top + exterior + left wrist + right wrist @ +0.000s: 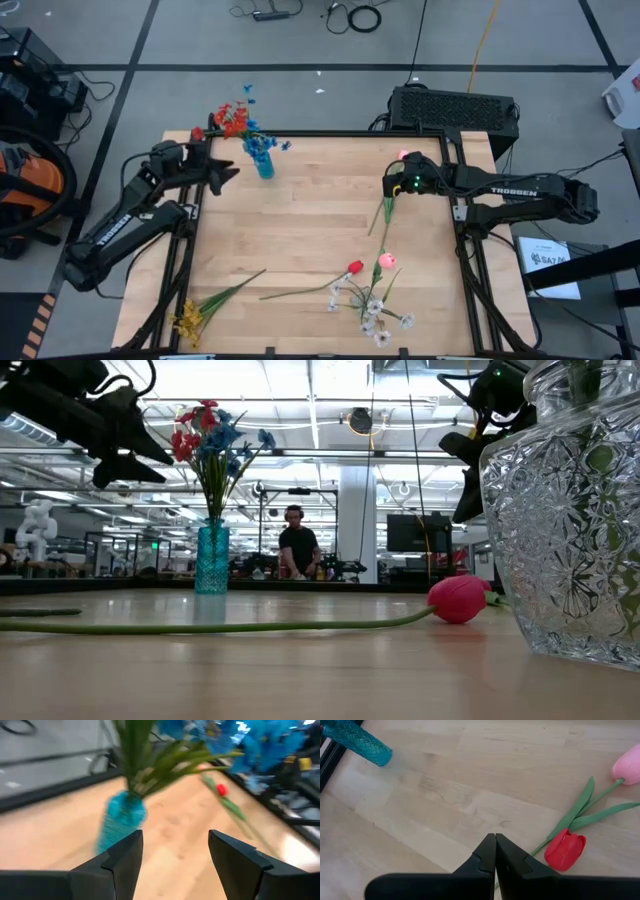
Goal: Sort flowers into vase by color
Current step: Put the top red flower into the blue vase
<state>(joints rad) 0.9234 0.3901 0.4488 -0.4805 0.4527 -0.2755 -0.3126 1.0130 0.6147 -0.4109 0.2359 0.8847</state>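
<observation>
The teal cup (264,166) stands near the table's far left corner and holds blue sprays and red clusters (233,118); it also shows in the low view (211,560). My left gripper (175,851) hovers open just left of the teal cup (121,821) and touches nothing. My right gripper (495,851) is raised over the table's far right part (391,186), shut on nothing above a pink-budded flower (403,156). A red tulip (355,267), a pink tulip (388,261), white blossoms (375,315) and a yellow sprig (190,320) lie near the near edge. My right gripper holds nothing between its two shut fingers (482,857). The flower's green stem (384,213) lies on the table below the gripper, and the bud sits at the gripper's far side.
A clear cut-glass vase (565,520) stands close to the low camera on the right. The red tulip's long stem (230,626) lies across the table's near middle. Bare wood (310,215) lies between the two grippers. A person (296,548) stands far behind the table.
</observation>
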